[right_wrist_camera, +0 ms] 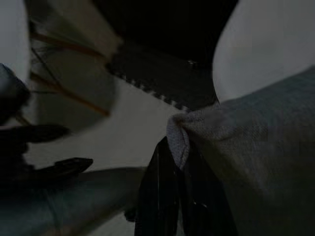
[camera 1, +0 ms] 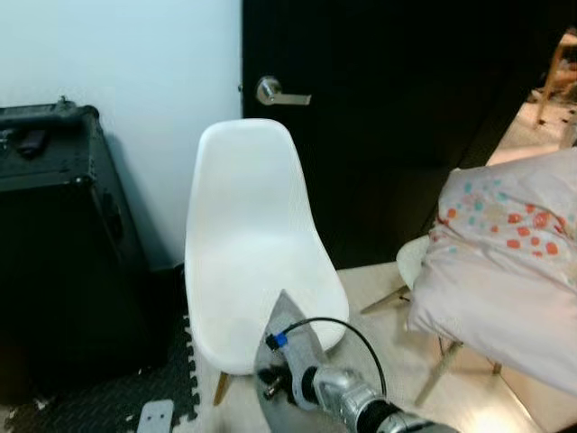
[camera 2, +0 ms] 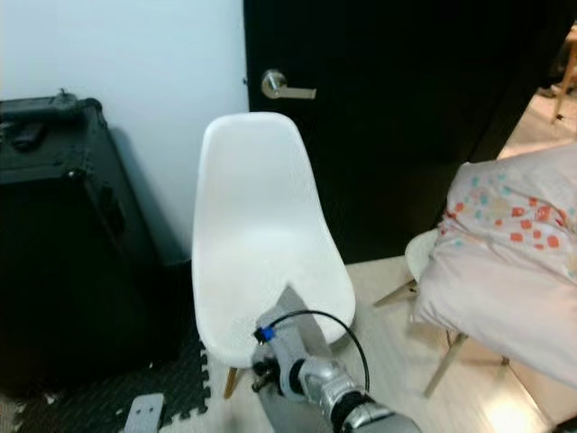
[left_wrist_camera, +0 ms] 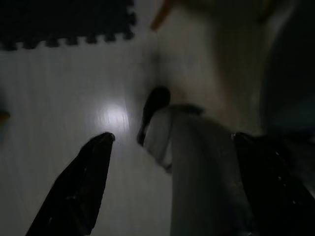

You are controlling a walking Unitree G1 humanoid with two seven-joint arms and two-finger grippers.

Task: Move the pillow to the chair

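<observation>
One grey pillow (camera 1: pixel 287 336) pinched in right claw (right_wrist_camera: pixel 170 162) before white chair (camera 1: pixel 248 244).

The head views are evenly lit but soft, with the white chair (camera 1: pixel 252 244) slightly overexposed and the dark door (camera 1: pixel 397 117) rendered almost without detail. Glare is seen on the floor (camera 1: pixel 505 419) at the lower right. Both wrist views are dim and blurred; 1 bright reflection is seen on the floor.

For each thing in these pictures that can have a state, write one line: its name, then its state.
White chair: upright, seat bare.
Grey pillow: gripped at a corner, off the chair.
Right gripper: shut on the grey pillow.
Left gripper: open.
Door: open.
Black case: closed.
</observation>
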